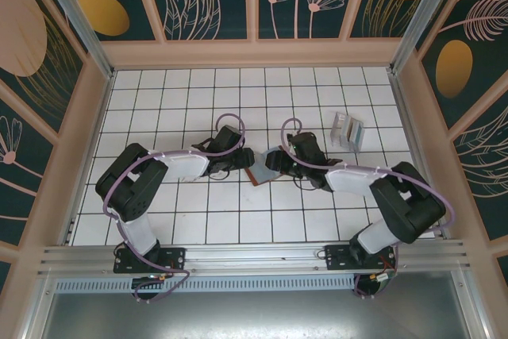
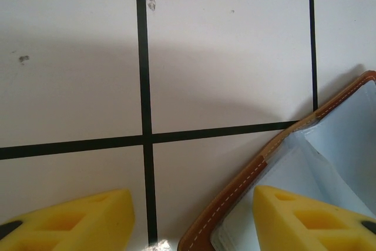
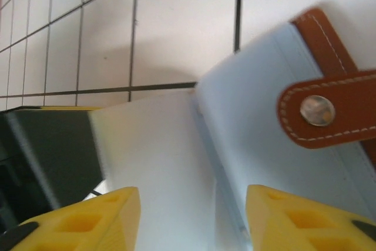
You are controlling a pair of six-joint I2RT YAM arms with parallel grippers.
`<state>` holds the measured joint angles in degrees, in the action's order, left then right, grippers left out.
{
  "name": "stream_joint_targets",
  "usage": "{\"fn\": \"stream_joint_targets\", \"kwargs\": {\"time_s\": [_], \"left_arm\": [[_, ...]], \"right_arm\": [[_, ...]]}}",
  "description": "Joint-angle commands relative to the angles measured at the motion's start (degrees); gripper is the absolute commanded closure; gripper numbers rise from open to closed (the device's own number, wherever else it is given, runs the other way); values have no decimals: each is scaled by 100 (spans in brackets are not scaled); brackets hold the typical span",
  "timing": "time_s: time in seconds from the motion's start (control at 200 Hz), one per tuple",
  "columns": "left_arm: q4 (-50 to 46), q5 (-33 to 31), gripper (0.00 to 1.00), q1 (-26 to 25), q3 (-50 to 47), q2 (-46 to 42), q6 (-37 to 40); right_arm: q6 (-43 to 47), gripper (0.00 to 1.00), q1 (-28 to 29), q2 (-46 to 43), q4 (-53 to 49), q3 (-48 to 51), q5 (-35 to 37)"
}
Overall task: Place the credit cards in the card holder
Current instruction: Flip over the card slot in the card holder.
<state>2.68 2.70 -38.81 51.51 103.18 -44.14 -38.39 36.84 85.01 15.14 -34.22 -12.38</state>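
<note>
Card holder (image 1: 256, 173) sits open on the tiled table (image 1: 182, 101). We note left gripper (image 2: 194, 227) released, one finger over the holder's pale lining. Right gripper (image 3: 194, 221) is over the holder's whitish inner sleeves (image 3: 158, 163) beside the snap tab (image 3: 329, 110); grip unclear to us

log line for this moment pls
left gripper open at card holder edge | right gripper open over holder's inner sleeves | card holder open on tiles

Brown white-stitched card holder (image 2: 265, 167); pale whitish inner sleeves (image 3: 154, 158); yellow fingers (image 2: 76, 218).
</note>
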Motion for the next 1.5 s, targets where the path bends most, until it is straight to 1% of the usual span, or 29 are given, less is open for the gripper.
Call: {"fn": "stream_joint_targets", "kwargs": {"time_s": [0.0, 0.08, 0.145, 0.22, 0.355, 0.51, 0.571, 0.671, 0.766, 0.951, 1.016, 1.081, 1.176, 1.306, 1.496], "left_arm": [[403, 229, 41, -30, -127, 669, 79], [415, 257, 41, -29, -143, 668, 63], [460, 293, 41, -30, -158, 682, 54], [438, 338, 41, -29, -112, 720, 63], [478, 354, 42, -30, -144, 694, 23], [409, 380, 42, -30, -90, 723, 50], [460, 391, 42, -30, -143, 678, 17], [532, 393, 42, -30, -201, 643, 11], [531, 392, 42, -29, -228, 606, -3], [580, 475, 42, -30, -215, 639, -24], [627, 477, 42, -30, -252, 586, -64], [647, 462, 42, -30, -267, 563, -53], [568, 451, 43, -30, -213, 579, -2], [619, 442, 43, -30, -279, 531, -24], [665, 427, 43, -26, -343, 490, -33]], "right_arm": [[1021, 41, 365, -466, -249, 65, 798], [1648, 34, 717, -551, -357, 15, 1289], [2018, 33, 944, -487, -457, -67, 1714], [2233, 31, 1094, -354, -555, -171, 2067], [2289, 30, 1141, -77, -865, -447, 2444], [2421, 35, 1200, 15, -848, -532, 2357], [2552, 38, 1291, -25, -856, -567, 2371], [2822, 40, 1465, -122, -713, -512, 2345], [2755, 45, 1444, -14, -676, -506, 2364], [2643, 47, 1440, 176, -615, -499, 2258], [2585, 49, 1440, 185, -685, -530, 2358], [2501, 53, 1440, 201, -808, -568, 2656], [2401, 54, 1362, 219, -863, -538, 2812], [2252, 62, 1169, 178, -953, -553, 2605], [2038, 68, 839, 140, -808, -404, 2049]]}}
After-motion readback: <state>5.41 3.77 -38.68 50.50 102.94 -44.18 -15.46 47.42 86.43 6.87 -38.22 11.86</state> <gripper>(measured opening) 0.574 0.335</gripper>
